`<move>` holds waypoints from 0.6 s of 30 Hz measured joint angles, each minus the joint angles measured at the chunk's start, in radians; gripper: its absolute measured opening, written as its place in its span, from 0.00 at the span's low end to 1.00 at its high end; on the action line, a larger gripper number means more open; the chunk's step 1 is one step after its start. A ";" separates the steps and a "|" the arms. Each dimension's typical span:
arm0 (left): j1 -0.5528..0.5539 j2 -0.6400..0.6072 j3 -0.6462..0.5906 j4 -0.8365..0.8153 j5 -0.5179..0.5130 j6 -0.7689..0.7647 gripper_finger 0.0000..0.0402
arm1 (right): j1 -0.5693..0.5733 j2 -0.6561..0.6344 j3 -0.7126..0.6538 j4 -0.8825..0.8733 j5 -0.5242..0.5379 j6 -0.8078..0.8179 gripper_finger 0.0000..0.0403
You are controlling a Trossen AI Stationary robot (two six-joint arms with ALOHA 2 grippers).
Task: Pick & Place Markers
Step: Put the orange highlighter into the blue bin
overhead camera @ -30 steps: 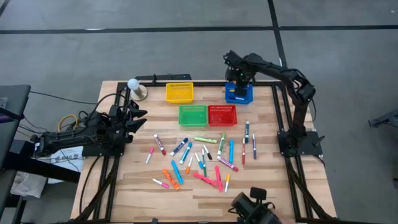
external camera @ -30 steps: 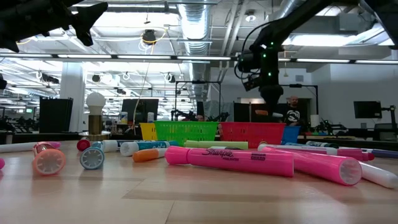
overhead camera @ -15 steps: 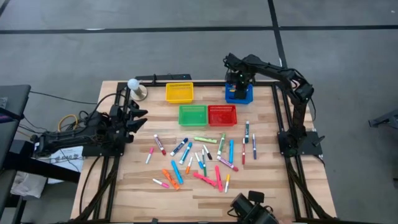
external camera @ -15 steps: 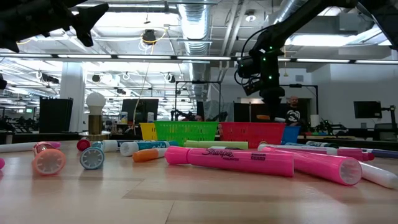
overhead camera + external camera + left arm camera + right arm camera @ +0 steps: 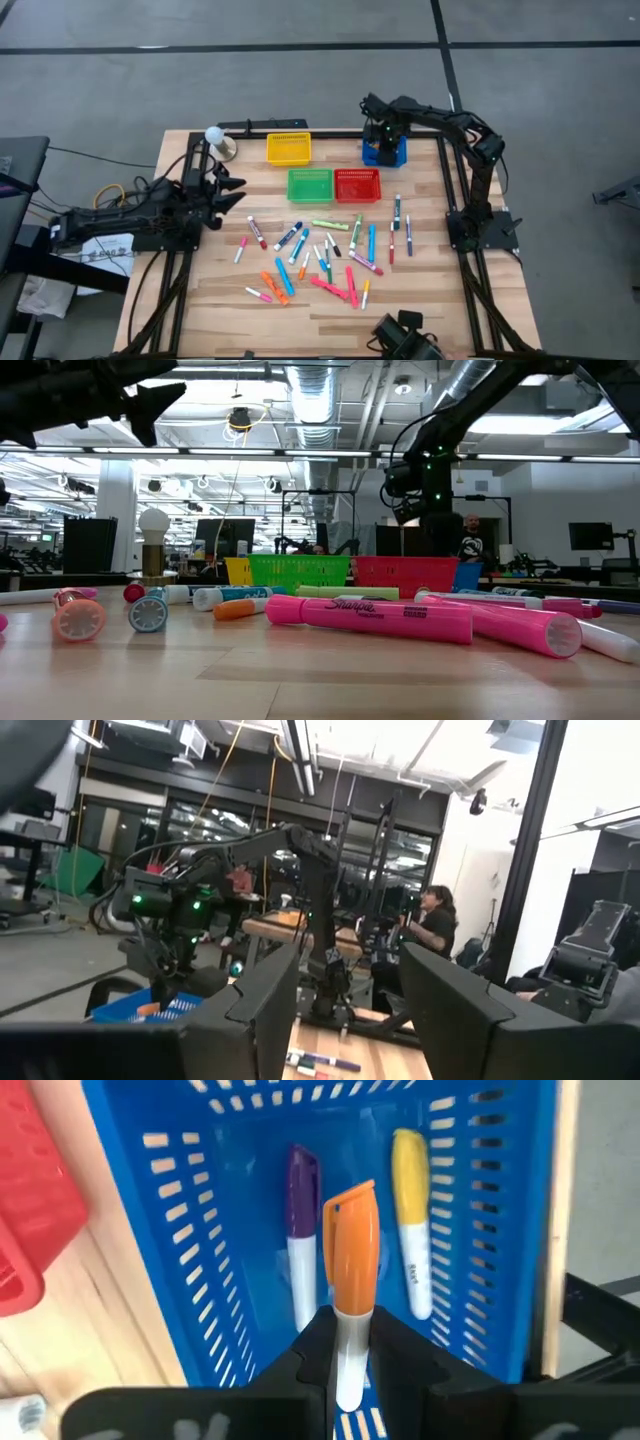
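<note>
The orange-capped marker (image 5: 350,1295) sits clamped in the right gripper (image 5: 343,1342), which has lowered from a second ago and now hangs over the blue basket (image 5: 384,151), two markers already inside. Drop looks next; walls close. Left gripper (image 5: 222,190) waits, fingers apart, beside the table's (image 5: 450,300) left edge.

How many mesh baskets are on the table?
4: yellow mesh basket at the far edge, blue mesh basket under the right gripper, green mesh basket and red mesh basket side by side nearer the markers.

Two markers (image 5: 302,1230) in basket (image 5: 190,1270)
</note>
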 joint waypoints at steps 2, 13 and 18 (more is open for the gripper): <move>0.000 0.014 0.000 0.000 0.000 0.000 0.44 | 0.000 0.000 -0.008 0.013 -0.001 -0.002 0.10; 0.000 0.041 0.000 0.001 0.000 0.000 0.44 | 0.000 0.000 -0.069 0.106 0.001 -0.026 0.10; 0.000 0.041 0.000 0.001 0.000 0.000 0.44 | 0.000 0.000 -0.071 0.114 0.002 -0.047 0.10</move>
